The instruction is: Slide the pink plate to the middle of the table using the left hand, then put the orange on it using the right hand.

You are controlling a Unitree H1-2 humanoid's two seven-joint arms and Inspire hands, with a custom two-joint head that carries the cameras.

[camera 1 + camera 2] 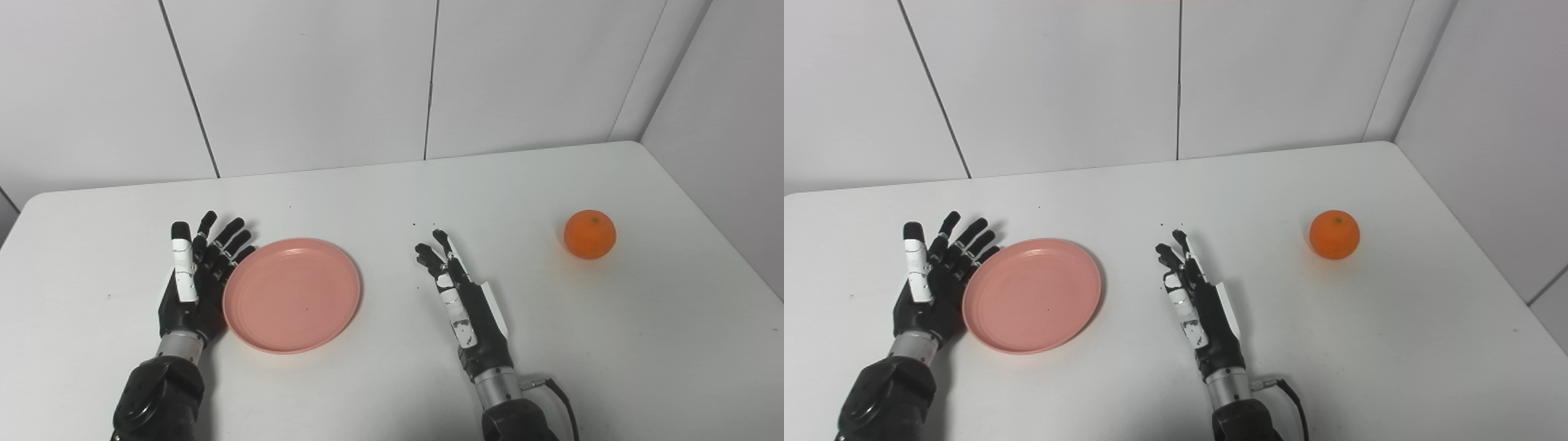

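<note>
A round pink plate (292,295) lies flat on the white table (392,202), left of the middle, with nothing on it. My left hand (197,278) stands open against the plate's left rim, fingers spread and pointing away from me. To the right of the plate my right hand (462,300) is open too, edge-on to the table, holding nothing. The orange (589,234) sits alone far to the right, well apart from the right hand.
White panelled walls (306,86) close the table's far side and its right side. The table's right edge (735,257) runs to the right of the orange. A thin cable (1289,392) hangs from my right wrist.
</note>
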